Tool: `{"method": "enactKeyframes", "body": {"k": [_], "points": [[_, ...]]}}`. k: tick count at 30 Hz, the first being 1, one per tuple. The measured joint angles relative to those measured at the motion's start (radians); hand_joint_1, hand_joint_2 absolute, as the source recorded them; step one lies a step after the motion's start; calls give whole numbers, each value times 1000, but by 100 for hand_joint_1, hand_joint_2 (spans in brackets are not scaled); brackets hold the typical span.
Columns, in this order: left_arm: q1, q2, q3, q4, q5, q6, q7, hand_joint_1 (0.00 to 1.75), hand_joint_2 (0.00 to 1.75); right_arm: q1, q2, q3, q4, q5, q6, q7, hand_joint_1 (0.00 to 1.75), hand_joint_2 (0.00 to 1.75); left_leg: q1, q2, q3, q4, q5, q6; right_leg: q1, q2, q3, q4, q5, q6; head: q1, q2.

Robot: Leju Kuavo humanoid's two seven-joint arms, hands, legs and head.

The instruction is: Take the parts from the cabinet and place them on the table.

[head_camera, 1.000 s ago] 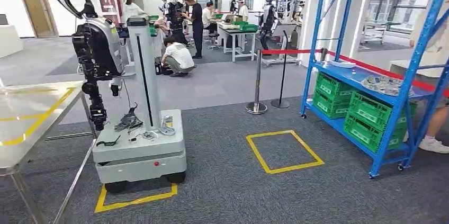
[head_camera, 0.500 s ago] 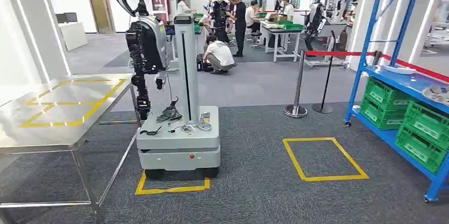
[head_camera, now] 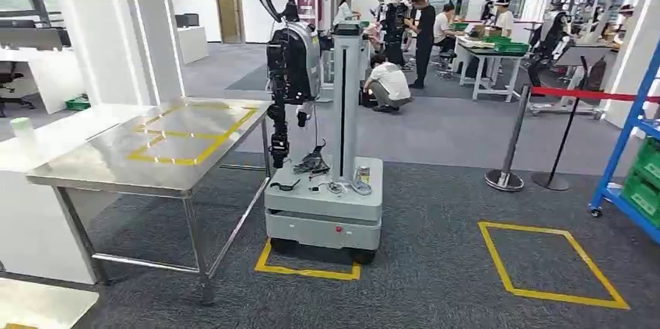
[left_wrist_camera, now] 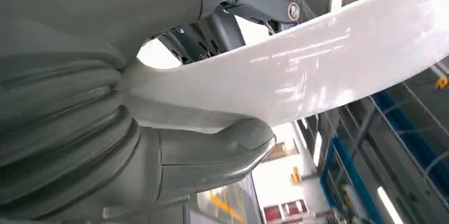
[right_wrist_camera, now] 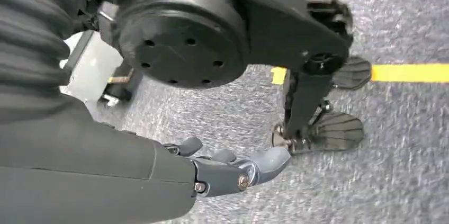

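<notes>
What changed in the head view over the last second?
The camera swung left with the robot's turn: the blue rack slid to the right edge, and the steel table came into fuller view. The wheeled robot and floor markings kept their places; no thing itself moved.

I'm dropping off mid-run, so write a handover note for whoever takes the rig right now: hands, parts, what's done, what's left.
Left hand: grips a white curved part between thumb and fingers.
Right hand: hangs over the carpet, holding nothing.
Steel table with yellow tape marks is ahead to the left. The blue rack with green crates is at the far right. A wheeled robot is parked beside the table.
Done: one part picked up.
Left: reach the table, set the part down, then likely return to the rack.
</notes>
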Motion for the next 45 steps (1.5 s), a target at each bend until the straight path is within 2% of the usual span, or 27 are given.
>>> {"method": "enactKeyframes", "body": {"k": [3, 4, 5, 6, 9, 10, 12, 13, 14, 18, 19, 21, 23, 24, 25, 27, 28, 29, 30, 33, 34, 36, 38, 40, 43, 44, 45], "points": [[2, 0, -1, 1, 0, 0, 5, 175, 175, -2, 1, -5, 0, -2, 0, -3, 0, 175, 6, -38, -13, -11, 11, -25, 3, -39, 4, -9, 5, -9, 0, 0], [4, 2, -1, 1, 0, 0, 5, 175, 175, -4, 7, -8, 0, -2, 0, -4, 0, 175, 8, -16, -16, 1, 8, -23, -5, -58, 8, -20, 14, -13, 0, 0], [-1, 2, -2, 1, 0, 0, 5, 175, 175, -4, 6, -10, 0, -3, -1, -5, 0, 175, -1, 53, -29, 24, -13, -27, -4, -66, 10, -26, 15, -19, -4, 0], [-10, 3, -3, 2, -2, 0, 6, 175, 175, -4, 6, -11, 0, -3, -1, -4, 0, 175, 0, 96, -60, 88, -54, -30, -3, -83, 10, -26, 15, -24, -5, 0], [-11, 2, -9, 6, -2, 0, 8, 175, 175, 2, 6, -15, 0, -9, -1, -5, 0, 175, 3, 123, -140, 274, -126, -42, 1, -131, 9, -23, 11, -28, -4, 0], [-11, 2, -11, 10, 0, 0, 10, 175, 175, 2, 6, -18, 0, -13, -1, -5, 0, 175, 4, 126, -132, 267, -111, -44, 0, -145, 10, -22, 10, -26, -5, 0], [-17, 3, -18, 16, 1, 0, 13, 175, 175, 0, 8, -19, 0, -14, -1, -7, 0, 175, 5, 140, -54, 133, -37, -45, -2, -175, 12, -17, 4, -20, -4, 0], [-21, 3, -21, 19, 1, 0, 14, 175, 175, -1, 8, -19, 0, -15, -1, -10, 0, 175, 5, 169, -2, 44, -5, -44, -3, -187, 13, -12, -1, -15, -5, 0], [-28, 3, -26, 24, 2, 0, 14, 175, 175, -2, 8, -19, 0, -16, -1, -14, 0, 175, -5, 215, 14, 9, -26, -32, 2, -196, 13, -9, -6, -9, -5, 0], [-36, 6, -36, 35, 3, 0, 15, 175, 175, -8, 9, -25, 0, -18, -1, -22, 0, 175, -6, 169, 8, 7, -13, 0, 8, -240, 23, -7, -12, 10, -4, 0], [-38, 9, -37, 38, 5, 2, 15, 175, 175, -10, 8, -27, 0, -18, -1, -25, 0, 175, 2, 159, 11, 0, -7, 9, 4, -227, 23, -2, -19, 20, -4, 0], [-53, 11, -48, 44, 11, 8, 14, 175, 175, -10, 9, -32, 0, -19, -1, -31, 0, 175, 5, 139, 5, 0, -2, 19, -3, -116, -10, 75, -71, 32, -3, 0], [-62, 11, -58, 51, 12, 8, 13, 175, 175, -6, 9, -34, 0, -18, -1, -30, 0, 175, 4, 113, -4, 0, 2, 24, -4, -92, -92, 235, -146, 35, -3, 0], [-64, 11, -61, 56, 12, 8, 13, 175, 175, -3, 9, -34, 0, -17, -1, -29, 0, 175, 4, 98, -8, 1, 4, 24, -5, -91, -121, 289, -158, 35, -3, 0], [-66, 11, -64, 61, 12, 8, 14, 175, 175, 1, 9, -34, 0, -17, -1, -29, 0, 175, 4, 82, -10, 1, 7, 22, -5, -91, -127, 294, -143, 33, -3, 0], [-66, 10, -70, 66, 12, 10, 13, 175, 175, 1, 9, -34, 0, -16, -1, -28, 0, 175, 5, 53, -10, 1, 10, 17, -6, -85, -78, 185, -66, 27, -3, 0], [-66, 10, -72, 66, 12, 11, 13, 175, 175, 0, 9, -34, 0, -15, -1, -27, 0, 175, 5, 39, -10, 2, 12, 13, -7, -67, -33, 92, -20, 22, -3, 0], [-65, 9, -73, 66, 12, 12, 13, 175, 175, 0, 8, -34, 0, -13, -1, -26, 0, 175, 7, 27, -12, 2, 15, 9, -7, -20, 3, 17, 2, 16, -3, 0], [-65, 8, -73, 66, 13, 15, 11, 175, 175, 1, 8, -35, 0, -11, -1, -23, 0, 175, 0, 16, -16, 4, 16, 0, -5, 9, 4, 2, -6, 18, -3, 0], [-51, 7, -73, 64, 18, 18, 9, 175, 175, 1, 9, -35, 0, -5, -1, -18, 0, 175, 8, -20, -22, -9, 29, -21, 4, -31, 5, 2, -2, 7, -3, 0], [-45, 8, -73, 64, 18, 18, 9, 175, 175, 1, 10, -35, 0, -4, -1, -19, 0, 175, 8, -32, -32, -10, 33, -29, -8, -49, 8, -10, 7, -4, -3, 0], [-45, 8, -73, 64, 19, 18, 9, 175, 175, 0, 10, -35, 0, -2, -2, -21, 0, 175, -1, 78, -58, 47, -11, -27, -8, -77, 7, -15, 13, -17, -6, 0], [-47, 5, -74, 65, 20, 18, 9, 175, 175, 3, 10, -35, 0, -1, -2, -20, 0, 175, 1, 117, -123, 199, -94, -32, -2, -110, 5, -15, 12, -20, -6, 0], [-42, 2, -74, 65, 19, 18, 14, 175, 175, 5, 10, -35, 0, 1, -2, -17, 0, 175, 1, 125, -153, 286, -118, -35, 0, -143, 1, -13, 11, -21, -6, 0], [-40, 0, -74, 64, 19, 18, 16, 175, 175, 3, 11, -35, 0, 1, -2, -16, 0, 175, 1, 148, -42, 116, -33, -32, 0, -186, 0, -7, 6, -18, -6, 0], [-40, 0, -74, 62, 19, 18, 16, 175, 175, 2, 11, -35, 0, 1, -2, -16, 0, 175, 0, 184, 10, 31, -12, -29, 1, -199, 2, -2, 2, -13, -6, 0], [-41, 0, -74, 61, 17, 18, 17, 175, 175, 1, 10, -35, 0, 1, -2, -17, 0, 175, -11, 219, 18, 12, -30, -16, 10, -208, 0, 2, -5, -6, -6, 0]]}}
